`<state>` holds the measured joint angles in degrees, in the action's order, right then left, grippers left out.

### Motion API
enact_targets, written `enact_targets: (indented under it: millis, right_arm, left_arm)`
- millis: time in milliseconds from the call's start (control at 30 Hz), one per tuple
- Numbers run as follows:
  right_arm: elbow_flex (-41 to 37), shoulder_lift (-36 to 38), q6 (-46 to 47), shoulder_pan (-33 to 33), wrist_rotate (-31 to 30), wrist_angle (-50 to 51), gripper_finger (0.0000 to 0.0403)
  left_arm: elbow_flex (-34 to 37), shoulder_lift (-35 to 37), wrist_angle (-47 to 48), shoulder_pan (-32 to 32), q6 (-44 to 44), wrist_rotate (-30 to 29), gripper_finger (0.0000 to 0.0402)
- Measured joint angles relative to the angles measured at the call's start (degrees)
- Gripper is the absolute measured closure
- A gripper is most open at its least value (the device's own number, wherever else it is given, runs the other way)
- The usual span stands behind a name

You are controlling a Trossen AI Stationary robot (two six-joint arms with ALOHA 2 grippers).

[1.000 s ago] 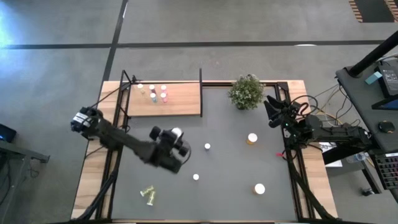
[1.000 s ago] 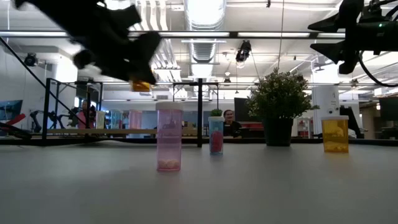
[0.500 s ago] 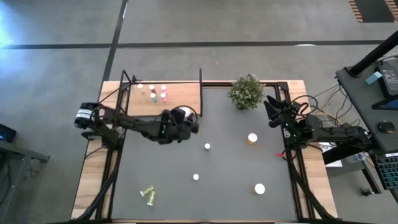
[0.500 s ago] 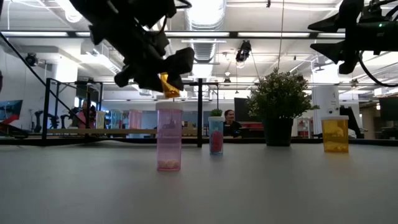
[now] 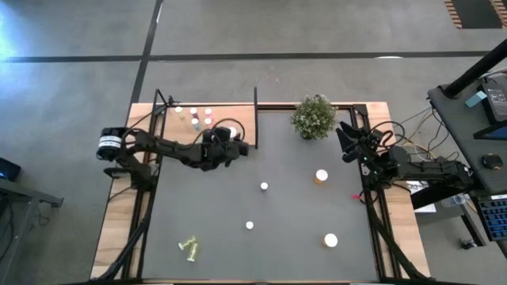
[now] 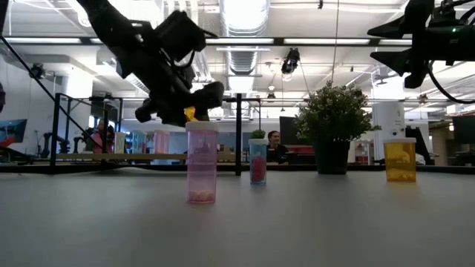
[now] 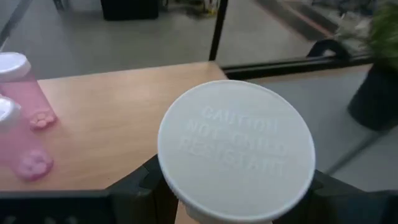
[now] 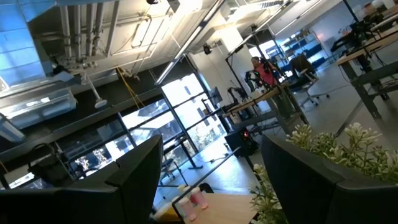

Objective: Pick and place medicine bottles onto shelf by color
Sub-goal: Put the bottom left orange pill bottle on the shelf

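My left gripper (image 5: 232, 147) hangs above the near right part of the shelf (image 5: 238, 127), shut on an orange medicine bottle (image 6: 190, 113) with a white cap (image 7: 236, 152). Several small bottles (image 5: 195, 117) stand at the shelf's far left; two pink ones (image 7: 22, 118) show in the left wrist view. My right gripper (image 5: 347, 144) waits raised and open at the table's right edge, beside the plant. On the table stand a pink bottle (image 6: 202, 163), a small bluish one (image 6: 257, 161) and an orange one (image 6: 401, 159). My left gripper pinches the orange bottle between its two fingers (image 7: 140, 186), which stand on either side just below the white cap (image 7: 186, 205). The cap faces the wrist camera and hides the body. The bottle is tilted and lifted clear of table and shelf.
A bushy potted plant (image 5: 314, 116) stands at the far edge, right of the shelf. Two larger orange bottles (image 5: 321, 176) (image 5: 330, 240) stand on the right half of the table, and two yellow-green bottles lie near the front left. A black post (image 5: 256, 119) rises at the shelf's right edge.
My left gripper has swung from the middle-left of the table toward the far edge, up to the shelf, carrying the orange bottle clear of the table. Its wrist has rolled on the way. The bottle stays in its fingers.
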<state>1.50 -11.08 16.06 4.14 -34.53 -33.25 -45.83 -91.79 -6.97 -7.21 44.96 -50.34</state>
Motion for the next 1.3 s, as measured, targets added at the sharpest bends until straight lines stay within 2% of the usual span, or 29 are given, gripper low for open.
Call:
enact_targets:
  millis: [300,633,833,1300]
  right_arm:
    - [0.0,-0.02,0.0,0.0,-0.02,-0.01,0.0142]
    - [0.0,-0.01,0.0,0.01,-0.02,0.0,0.0142]
    - [0.0,0.0,0.0,0.01,0.01,0.02,0.0142]
    - [0.0,-0.01,0.0,0.0,0.01,0.01,0.0142]
  left_arm:
    - [-0.97,0.0,-0.14,-7.74,-4.97,8.42,0.0237]
    - [-0.95,-0.14,-0.25,-9.72,-5.34,8.87,0.0237]
    - [-1.17,-3.01,-0.33,-10.16,-5.32,10.92,0.0237]
    - [-1.62,-5.47,-1.83,-13.09,-5.25,10.77,0.0237]
